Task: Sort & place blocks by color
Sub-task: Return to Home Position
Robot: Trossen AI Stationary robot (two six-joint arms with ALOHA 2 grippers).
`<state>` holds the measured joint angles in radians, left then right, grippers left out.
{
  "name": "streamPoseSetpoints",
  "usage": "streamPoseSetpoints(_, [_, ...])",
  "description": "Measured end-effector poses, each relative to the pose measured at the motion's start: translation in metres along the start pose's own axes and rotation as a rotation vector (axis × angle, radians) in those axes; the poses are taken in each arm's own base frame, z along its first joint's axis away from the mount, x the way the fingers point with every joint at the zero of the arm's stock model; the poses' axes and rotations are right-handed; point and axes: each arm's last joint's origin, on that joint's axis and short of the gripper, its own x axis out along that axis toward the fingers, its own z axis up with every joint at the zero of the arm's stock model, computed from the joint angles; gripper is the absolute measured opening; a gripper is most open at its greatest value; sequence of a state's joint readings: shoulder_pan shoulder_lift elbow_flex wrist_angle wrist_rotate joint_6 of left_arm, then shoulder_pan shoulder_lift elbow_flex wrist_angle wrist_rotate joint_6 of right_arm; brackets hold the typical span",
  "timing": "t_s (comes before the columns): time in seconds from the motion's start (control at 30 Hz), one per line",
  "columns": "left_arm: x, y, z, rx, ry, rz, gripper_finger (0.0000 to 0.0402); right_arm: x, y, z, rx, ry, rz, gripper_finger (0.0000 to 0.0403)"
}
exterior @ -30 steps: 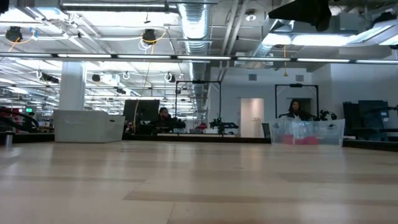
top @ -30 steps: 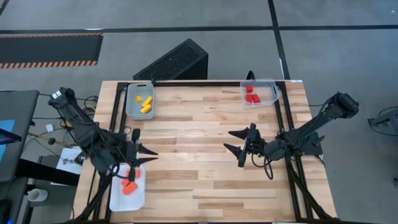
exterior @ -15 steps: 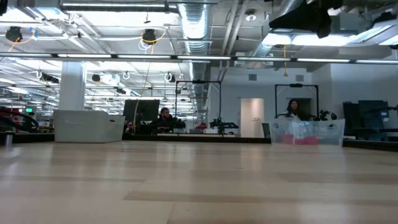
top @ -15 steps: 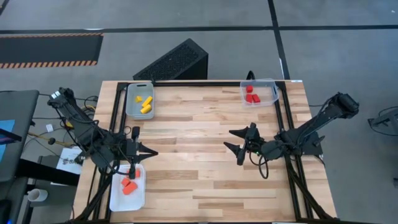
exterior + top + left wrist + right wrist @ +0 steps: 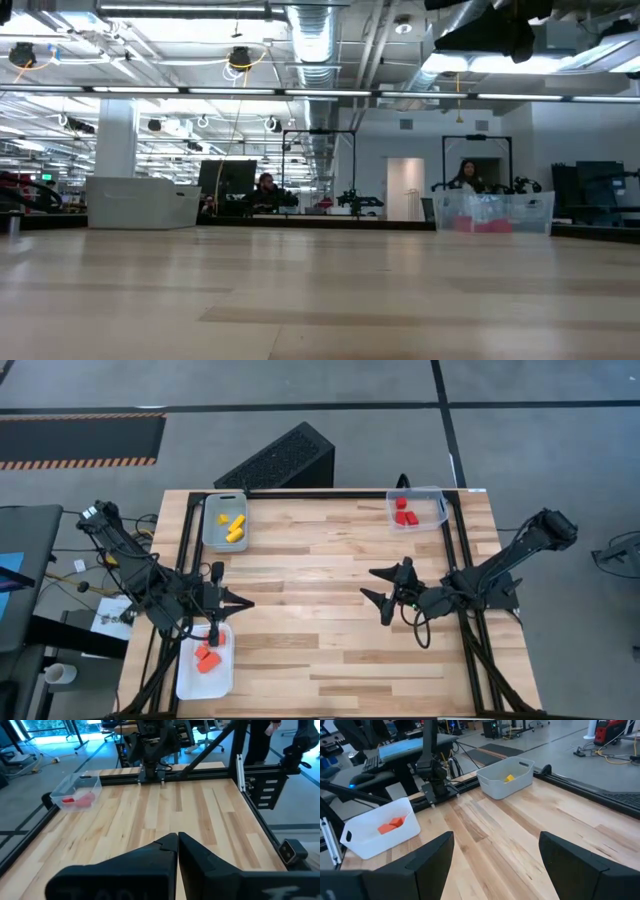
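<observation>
Wooden table (image 5: 330, 580): yellow blocks (image 5: 234, 528) gray tray (image 5: 213, 541), red blocks (image 5: 404, 512) clear tray (image 5: 433, 510), orange blocks (image 5: 205, 659) white tray (image 5: 200, 685).
Left gripper (image 5: 245, 605) jaws closed, right gripper (image 5: 368, 585) jaws apart. Likely light, stiff; you pinch flat sides.

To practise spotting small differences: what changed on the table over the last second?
The left pincer, now shut and holding nothing, drew slightly away from the white tray. The right pincer, open over the table's right half, hardly moved. The orange blocks, yellow blocks and red blocks lie in their trays as before.
</observation>
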<state>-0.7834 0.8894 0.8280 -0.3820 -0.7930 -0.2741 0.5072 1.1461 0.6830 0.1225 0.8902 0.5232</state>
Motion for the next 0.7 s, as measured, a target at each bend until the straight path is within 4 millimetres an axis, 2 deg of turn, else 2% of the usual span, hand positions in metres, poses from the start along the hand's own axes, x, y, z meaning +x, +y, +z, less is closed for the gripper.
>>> streamPoseSetpoints(0.33, [0.000, 0.000, 0.000, -0.001, -0.004, 0.017, 0.0002, 0.003, -0.003, 0.000, -0.010, 0.001, -0.024, 0.0315])
streamPoseSetpoints(0.7, [0.000, 0.001, -0.001, -0.016, 0.000, 0.019, 0.0002, 0.011, -0.016, -0.004, 0.048, 0.060, -0.094, 0.0314])
